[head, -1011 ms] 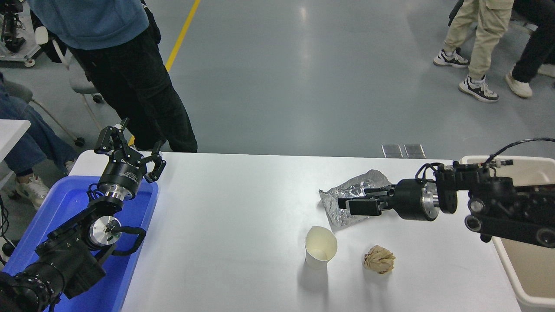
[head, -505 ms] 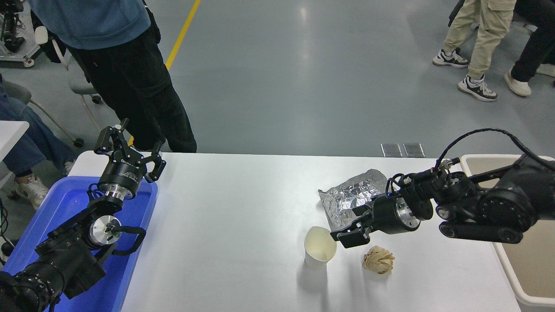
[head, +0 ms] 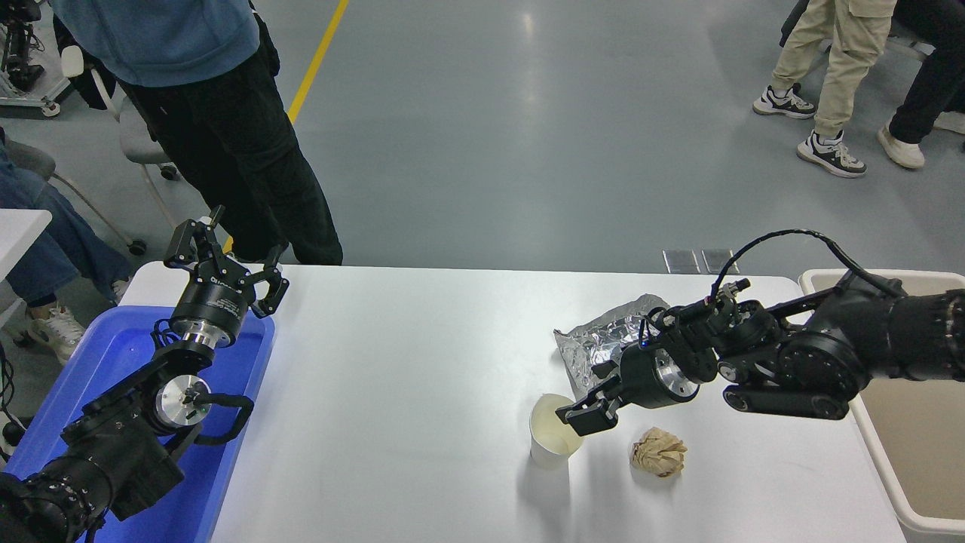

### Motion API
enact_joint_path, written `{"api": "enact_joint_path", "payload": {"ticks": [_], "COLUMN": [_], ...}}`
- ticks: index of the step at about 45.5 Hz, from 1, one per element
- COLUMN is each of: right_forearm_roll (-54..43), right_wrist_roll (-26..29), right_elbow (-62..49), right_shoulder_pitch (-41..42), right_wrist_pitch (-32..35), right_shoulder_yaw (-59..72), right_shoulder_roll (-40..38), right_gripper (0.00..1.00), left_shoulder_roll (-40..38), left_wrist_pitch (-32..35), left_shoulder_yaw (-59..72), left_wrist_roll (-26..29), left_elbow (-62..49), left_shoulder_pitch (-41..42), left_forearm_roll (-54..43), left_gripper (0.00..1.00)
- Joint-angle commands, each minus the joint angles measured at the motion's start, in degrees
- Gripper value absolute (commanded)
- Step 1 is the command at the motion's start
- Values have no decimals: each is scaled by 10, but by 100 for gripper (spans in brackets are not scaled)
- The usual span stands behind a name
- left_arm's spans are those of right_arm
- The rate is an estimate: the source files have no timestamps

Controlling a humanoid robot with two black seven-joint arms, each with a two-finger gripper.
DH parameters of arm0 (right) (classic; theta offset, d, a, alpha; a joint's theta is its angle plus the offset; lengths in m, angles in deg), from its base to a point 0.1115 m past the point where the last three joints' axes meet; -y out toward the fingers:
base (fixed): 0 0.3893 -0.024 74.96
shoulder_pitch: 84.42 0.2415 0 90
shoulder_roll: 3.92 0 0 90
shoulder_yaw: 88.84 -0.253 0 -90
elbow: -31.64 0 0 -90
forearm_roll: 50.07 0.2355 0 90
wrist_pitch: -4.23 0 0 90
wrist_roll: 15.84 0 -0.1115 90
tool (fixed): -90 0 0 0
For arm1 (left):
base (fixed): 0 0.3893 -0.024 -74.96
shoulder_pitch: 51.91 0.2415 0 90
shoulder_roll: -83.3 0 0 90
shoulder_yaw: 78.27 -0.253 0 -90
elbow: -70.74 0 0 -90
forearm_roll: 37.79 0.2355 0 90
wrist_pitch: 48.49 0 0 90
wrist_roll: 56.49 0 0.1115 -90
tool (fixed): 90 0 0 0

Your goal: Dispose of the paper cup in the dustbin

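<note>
On white table [head: 422, 362], grey floor [head: 528, 136] beyond.

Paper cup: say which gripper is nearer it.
Right. The right gripper is at the paper cup's rim; the left gripper is parked far off over the blue tray.

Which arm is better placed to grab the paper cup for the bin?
Right. The right gripper is at the paper cup rim, with the dustbin on that side. The left gripper is parked over the blue tray.

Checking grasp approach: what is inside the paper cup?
The right pincer reaches over the paper cup rim, one fingertip seemingly just inside. Otherwise only the cream wall shows; the bottom is partly covered.
</note>
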Motion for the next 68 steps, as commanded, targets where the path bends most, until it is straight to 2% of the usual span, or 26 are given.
{"api": "enact_joint_path", "payload": {"ticks": [1, 6, 9, 10, 15, 18, 23, 27, 48, 57, 68], "right_forearm_roll": [0, -3, -3, -3, -3, -3, -3, -3, 7, 69, 75], "right_wrist_roll": [-3, -3, -3, -3, -3, -3, -4, -4, -9, -10, -9], "right_elbow": [-19, -19, -19, -19, -19, -19, -19, -19, 2, 36, 93], "right_shoulder_pitch": [-7, -7, -6, -5, -5, -7, -8, -9, 48, 123, 244], "right_wrist_pitch": [0, 1, 2, 2, 2, 1, 1, 1, 32, 58, 109], "right_shoulder_yaw": [3, 6, 21, 26, 32, 32, 33, 33, 34, 36, 36], "right_shoulder_roll": [20, 19, 19, 20, 22, 22, 25, 24, 18, -1, -40], "right_gripper": [87, 75, 54, 50, 36, 33, 22, 0, 0, 0, 0], "left_shoulder_roll": [0, 0, 0, 0, 0, 0, 0, 0, 0, 0, 0], "left_wrist_pitch": [0, 0, 0, 0, 0, 0, 0, 0, 0, 0, 0], "left_shoulder_yaw": [0, -1, 0, 0, 0, -1, 0, -1, -1, -1, 0], "left_wrist_roll": [1, 1, 0, 0, 1, 0, 0, 0, 0, 0, 0], "left_elbow": [0, 0, 0, 0, 0, 0, -1, 0, 0, 0, 0], "left_shoulder_pitch": [0, 0, 0, 0, 0, 0, 0, 0, 0, 0, 0], "left_forearm_roll": [0, 0, 0, 0, 0, 0, 0, 0, 0, 0, 0], "left_gripper": [100, 100, 100, 100, 100, 100, 100, 100, 100, 100, 100]}}
